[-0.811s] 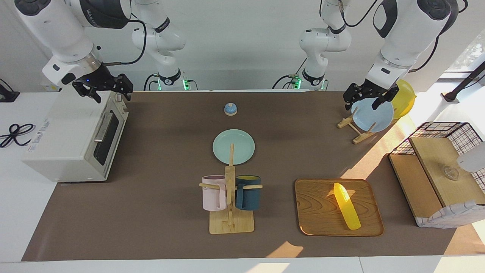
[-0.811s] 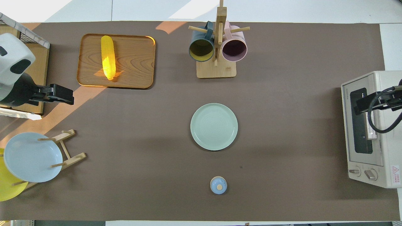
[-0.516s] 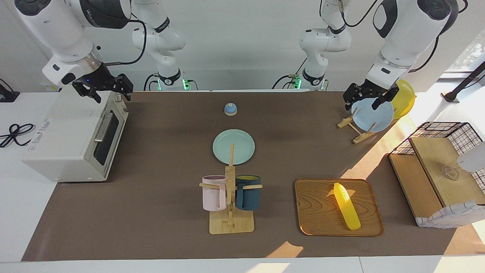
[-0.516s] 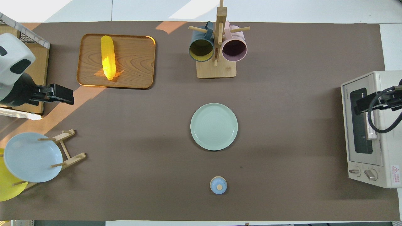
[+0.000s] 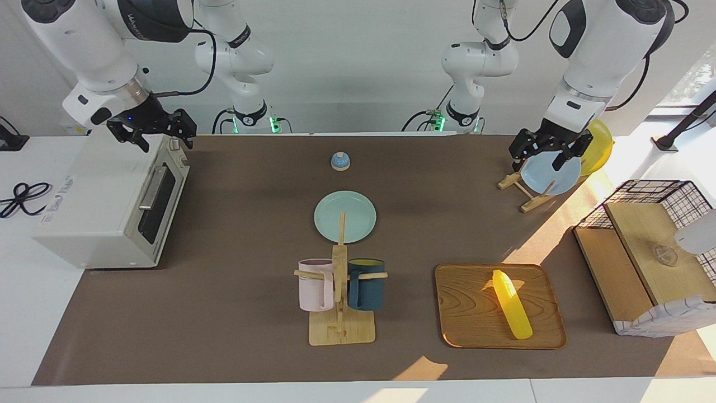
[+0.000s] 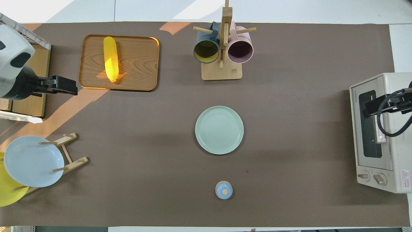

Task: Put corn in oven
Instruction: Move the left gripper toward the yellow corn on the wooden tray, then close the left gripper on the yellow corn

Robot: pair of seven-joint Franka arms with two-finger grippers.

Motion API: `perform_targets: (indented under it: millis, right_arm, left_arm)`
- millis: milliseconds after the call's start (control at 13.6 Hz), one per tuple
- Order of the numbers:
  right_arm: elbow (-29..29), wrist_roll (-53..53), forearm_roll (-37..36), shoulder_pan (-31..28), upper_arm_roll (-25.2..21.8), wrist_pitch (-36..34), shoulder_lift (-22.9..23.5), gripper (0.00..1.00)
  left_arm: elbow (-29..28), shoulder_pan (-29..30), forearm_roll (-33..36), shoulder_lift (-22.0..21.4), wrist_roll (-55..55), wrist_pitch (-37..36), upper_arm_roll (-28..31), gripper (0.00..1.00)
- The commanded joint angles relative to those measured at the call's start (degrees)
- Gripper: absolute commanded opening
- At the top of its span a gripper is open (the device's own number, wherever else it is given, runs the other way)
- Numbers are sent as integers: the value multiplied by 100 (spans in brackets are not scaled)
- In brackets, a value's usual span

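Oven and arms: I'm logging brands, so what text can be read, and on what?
Oven: small vertical print beside the door, too small to read.
Oven, by the knobs: a red warning-triangle sticker, its words too small to read.
Oven top: writing, illegible.
Right arm: lettering on the dark band, illegible.

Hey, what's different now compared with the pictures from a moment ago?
Only the left pincer moved: in the overhead view it has shifted away from the robots, toward the wooden tray, and it is up in the air over the blue plate in the facing view. It holds nothing. The right pincer waits over the oven, whose door is shut. The corn lies untouched on the tray.
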Motion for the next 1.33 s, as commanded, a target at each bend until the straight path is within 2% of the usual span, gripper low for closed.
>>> perform_targets:
  millis: [0, 148, 369, 664, 885, 1033, 1254]
  right_arm:
    - [-166, 81, 123, -68, 29, 90, -129, 100]
    - [-166, 81, 123, -68, 29, 89, -129, 100]
    - [-166, 81, 123, -68, 29, 90, -129, 100]
    - [-166, 81, 123, -68, 29, 81, -129, 100]
    - [-166, 81, 123, -68, 29, 81, -129, 100]
    - [-166, 81, 123, -68, 29, 81, -129, 100]
    - [-166, 81, 123, -68, 29, 90, -129, 100]
  left_arm:
    - [598, 33, -138, 726, -40, 57, 2, 100]
    - [1100, 42, -138, 1368, -40, 48, 2, 100]
    - [1478, 51, -121, 2011, 161, 206, 11, 100]
    - [1612, 51, -77, 2705, 573, 908, 37, 100]
    - [2120, 33, -7, 3496, 759, 1321, 55, 100]
    - [2236, 51, 55, 3857, 768, 1847, 55, 100]
    - [2140, 51, 265, 4052, 777, 2437, 46, 100]
